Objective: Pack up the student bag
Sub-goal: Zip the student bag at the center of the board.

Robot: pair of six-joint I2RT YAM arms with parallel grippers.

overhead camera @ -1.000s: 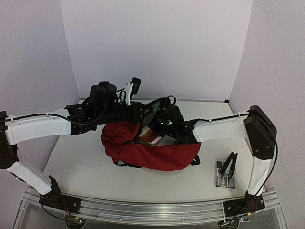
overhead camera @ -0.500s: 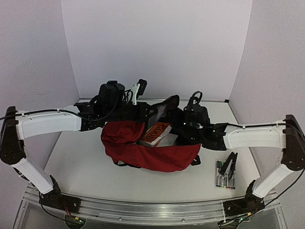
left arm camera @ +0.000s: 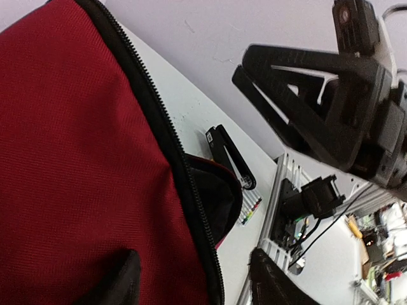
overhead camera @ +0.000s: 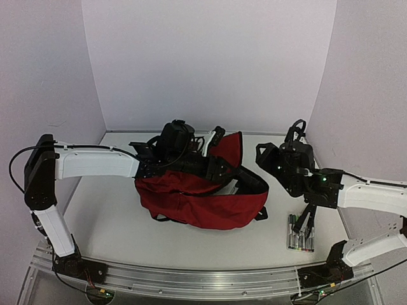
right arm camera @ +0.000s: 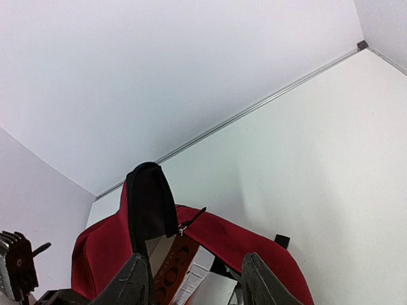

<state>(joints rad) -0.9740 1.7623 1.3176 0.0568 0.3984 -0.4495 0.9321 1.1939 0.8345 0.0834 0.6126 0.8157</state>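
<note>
Only the right arm has backed off the mouth of the student bag. The right gripper reached into the opening a second ago and now hangs clear of it on the right, its jaws apart with nothing between them. The left gripper has slid right along the bag's far rim and also stands released, its fingers spread over the red cloth and zip without pinching either. The bag lies on its side in the middle of the table, between the two arms, with its mouth turned to the far right. A book, plain from above earlier, is now hidden there and shows only in the right wrist view, tucked inside under the black-lined flap. That probably explains both releases: the book looks lodged and needs no more holding. The flap stands up, keeping the mouth open. A row of markers and a black clip-shaped item lie at the near right, apart from the bag, apparently yet to be packed.
</note>
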